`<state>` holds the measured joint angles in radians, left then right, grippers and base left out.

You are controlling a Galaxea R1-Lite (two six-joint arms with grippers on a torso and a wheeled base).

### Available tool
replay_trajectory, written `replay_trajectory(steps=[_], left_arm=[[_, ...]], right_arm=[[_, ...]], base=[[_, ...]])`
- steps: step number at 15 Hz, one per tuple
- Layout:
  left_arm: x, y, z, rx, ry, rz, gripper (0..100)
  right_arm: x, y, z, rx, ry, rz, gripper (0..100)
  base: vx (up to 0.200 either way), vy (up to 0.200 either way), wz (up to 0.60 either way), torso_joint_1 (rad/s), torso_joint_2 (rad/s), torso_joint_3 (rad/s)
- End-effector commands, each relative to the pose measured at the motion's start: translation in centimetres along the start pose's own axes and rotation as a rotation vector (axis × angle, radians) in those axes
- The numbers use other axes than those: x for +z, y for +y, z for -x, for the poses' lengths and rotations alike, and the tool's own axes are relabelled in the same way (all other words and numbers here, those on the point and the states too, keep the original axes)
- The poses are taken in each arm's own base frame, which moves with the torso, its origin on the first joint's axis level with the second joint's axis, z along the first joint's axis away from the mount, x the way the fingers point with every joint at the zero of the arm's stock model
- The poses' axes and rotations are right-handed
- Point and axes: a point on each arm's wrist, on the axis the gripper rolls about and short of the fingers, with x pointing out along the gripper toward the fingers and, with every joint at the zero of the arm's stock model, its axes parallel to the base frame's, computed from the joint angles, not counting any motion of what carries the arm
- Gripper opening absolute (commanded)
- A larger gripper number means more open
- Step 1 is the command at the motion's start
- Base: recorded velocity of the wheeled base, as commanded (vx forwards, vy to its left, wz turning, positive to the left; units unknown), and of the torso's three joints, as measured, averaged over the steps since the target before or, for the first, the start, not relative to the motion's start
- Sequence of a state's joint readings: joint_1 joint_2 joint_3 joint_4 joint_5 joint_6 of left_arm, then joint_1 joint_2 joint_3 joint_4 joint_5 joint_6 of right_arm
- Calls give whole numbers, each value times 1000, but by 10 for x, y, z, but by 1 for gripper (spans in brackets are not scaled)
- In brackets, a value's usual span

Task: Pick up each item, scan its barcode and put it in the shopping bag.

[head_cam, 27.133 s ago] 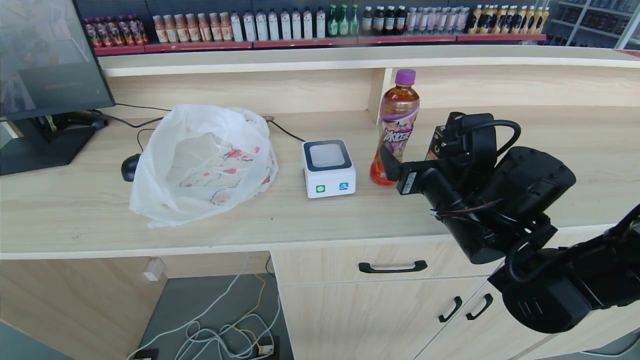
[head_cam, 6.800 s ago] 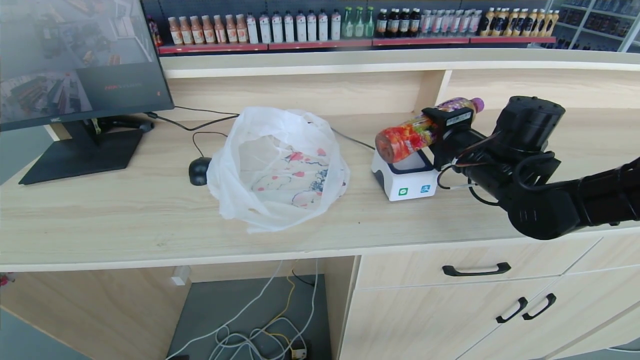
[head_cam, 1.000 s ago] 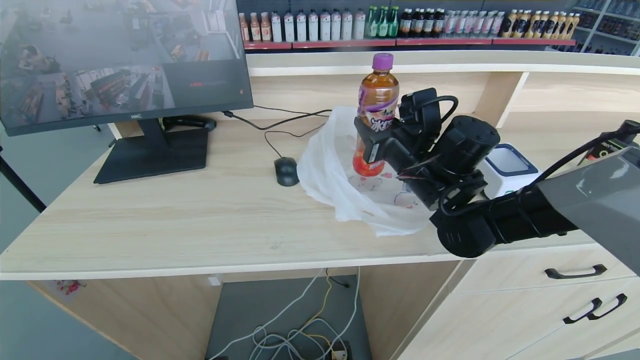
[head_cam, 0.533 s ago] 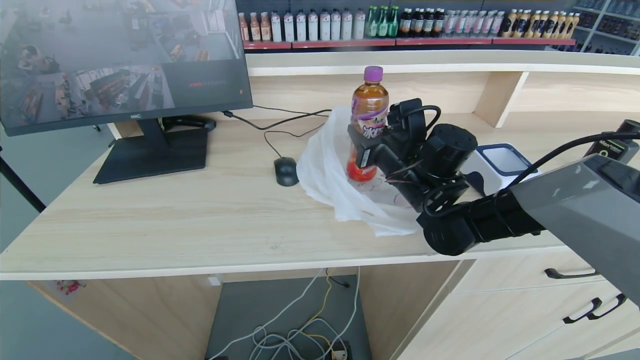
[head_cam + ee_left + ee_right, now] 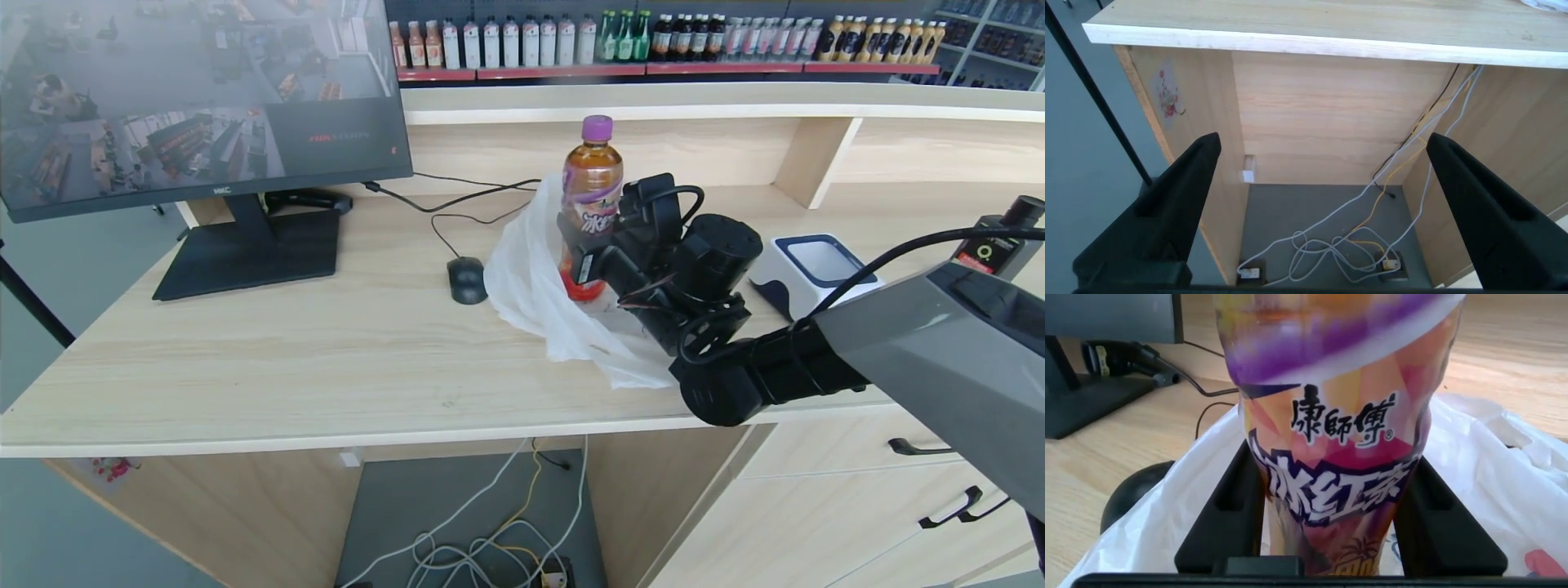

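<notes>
A tea bottle (image 5: 589,204) with a purple cap and a pink and purple label stands upright in the mouth of the white shopping bag (image 5: 531,286). My right gripper (image 5: 592,257) is shut on its lower half. In the right wrist view the bottle (image 5: 1335,433) sits between the two black fingers (image 5: 1221,514), with the bag (image 5: 1503,490) spread beneath it. The white barcode scanner (image 5: 808,269) sits on the counter to the right of the bag. My left gripper (image 5: 1323,204) hangs open below the counter's front edge, with nothing between its fingers.
A monitor (image 5: 196,98) and a black mouse (image 5: 467,280) stand left of the bag. A black bottle (image 5: 1000,245) sits at the far right. A raised ledge (image 5: 653,102) runs behind the counter. Cables (image 5: 1331,245) lie on the floor under the counter.
My right gripper has brought the upright bottle left from beside the scanner into the bag's mouth. The bag and the scanner have stayed in place.
</notes>
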<state>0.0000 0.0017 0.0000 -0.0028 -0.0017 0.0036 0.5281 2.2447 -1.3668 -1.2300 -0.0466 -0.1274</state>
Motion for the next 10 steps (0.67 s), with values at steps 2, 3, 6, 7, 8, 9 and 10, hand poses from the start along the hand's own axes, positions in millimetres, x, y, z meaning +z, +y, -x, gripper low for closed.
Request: replay_trajectory(steps=[2,3,6,7,8,9,10], left_arm=[[0,0,0,0,0,1,100],[0,0,0,0,0,1,100],[0,0,0,0,0,-1,100],[0,0,0,0,0,1,100],[0,0,0,0,0,-1,100],[0,0,0,0,0,1,100],[0,0,0,0,0,-1,100]], right_arm=[[-6,1,0,3,13,0,0],[-6,2,0,5,14,0,0],[-9,2,0,4,22,0,0],[-10,2,1,5,25,0,0],[-10,6,1,14,29,-7,0],[-11,7,2,16,31,-10,0],[-11,7,2,16,31,-10,0]], base=[[0,0,0,0,0,0],[0,0,0,0,0,0],[0,0,0,0,0,0],[0,0,0,0,0,0],[0,0,0,0,0,0],[0,0,0,0,0,0],[0,0,0,0,0,0]])
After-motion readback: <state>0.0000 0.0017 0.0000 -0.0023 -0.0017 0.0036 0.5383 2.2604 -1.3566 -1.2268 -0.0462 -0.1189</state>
